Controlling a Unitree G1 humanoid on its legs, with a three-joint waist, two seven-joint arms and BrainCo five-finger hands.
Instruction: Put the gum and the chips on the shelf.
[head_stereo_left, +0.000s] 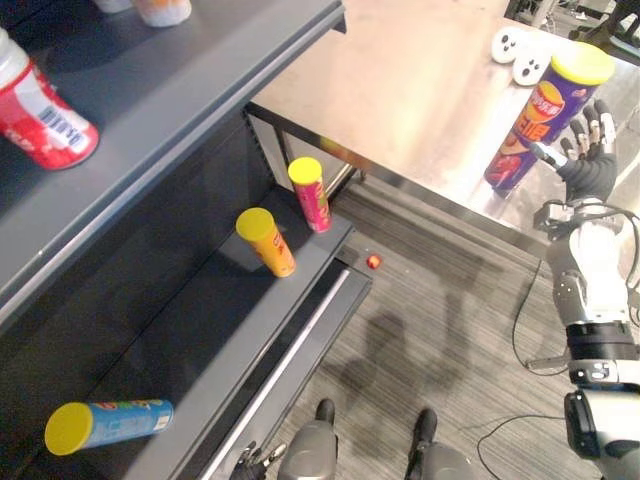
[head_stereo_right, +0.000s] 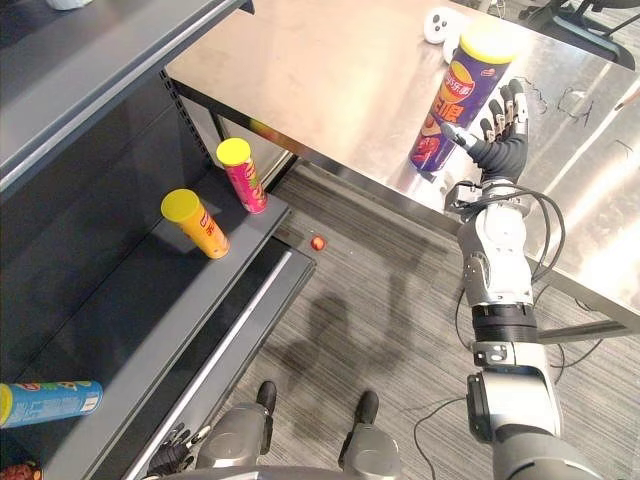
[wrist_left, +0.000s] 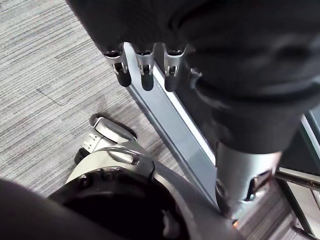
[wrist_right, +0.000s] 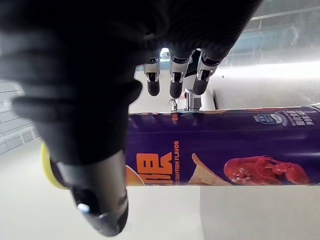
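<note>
A tall purple chips can with a yellow lid stands upright near the front edge of the steel table. My right hand is raised just to its right, open, with fingers spread beside the can. In the right wrist view the can lies between the straight fingers and the thumb, with no grip on it. My left hand hangs low by the shelf's front edge, its fingers relaxed and holding nothing.
On the dark lower shelf stand a pink tube and an orange tube; a blue tube stands there too. A red container stands on the upper shelf. A small red thing lies on the floor. Two white objects sit behind the chips.
</note>
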